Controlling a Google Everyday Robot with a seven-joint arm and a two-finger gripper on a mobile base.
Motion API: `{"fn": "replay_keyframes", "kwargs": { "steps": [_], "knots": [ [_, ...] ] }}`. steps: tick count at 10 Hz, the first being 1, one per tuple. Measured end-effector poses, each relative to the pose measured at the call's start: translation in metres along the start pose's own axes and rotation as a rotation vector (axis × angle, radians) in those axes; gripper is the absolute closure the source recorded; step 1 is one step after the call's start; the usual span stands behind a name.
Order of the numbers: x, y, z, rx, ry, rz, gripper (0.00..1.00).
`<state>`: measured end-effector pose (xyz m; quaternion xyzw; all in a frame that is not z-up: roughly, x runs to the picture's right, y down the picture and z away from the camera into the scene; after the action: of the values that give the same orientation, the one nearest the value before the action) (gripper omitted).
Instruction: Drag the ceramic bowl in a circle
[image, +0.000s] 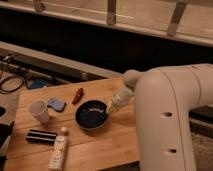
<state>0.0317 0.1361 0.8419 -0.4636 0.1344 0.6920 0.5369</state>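
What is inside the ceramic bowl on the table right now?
The ceramic bowl shows only its dark glossy inside with pale glints; no contents are visible. The hand sits at the rim nearest the arm, hiding that edge.
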Motion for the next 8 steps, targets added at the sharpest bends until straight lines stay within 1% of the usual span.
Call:
{"fn": "replay_keyframes", "kwargs": {
  "steps": [1,3,5,6,8],
  "knots": [
    [-0.012,-0.007,-0.004,0.005,-0.009,0.015,1.0],
    [-0.017,-0.009,-0.004,0.005,-0.015,0.024,1.0],
    [-0.024,-0.004,-0.002,-0.022,-0.018,0.015,1.0],
    [-0.025,0.005,0.004,-0.038,-0.009,-0.004,1.0],
    [-0.022,0.033,0.021,-0.078,0.023,-0.067,1.0]
  ]
}}
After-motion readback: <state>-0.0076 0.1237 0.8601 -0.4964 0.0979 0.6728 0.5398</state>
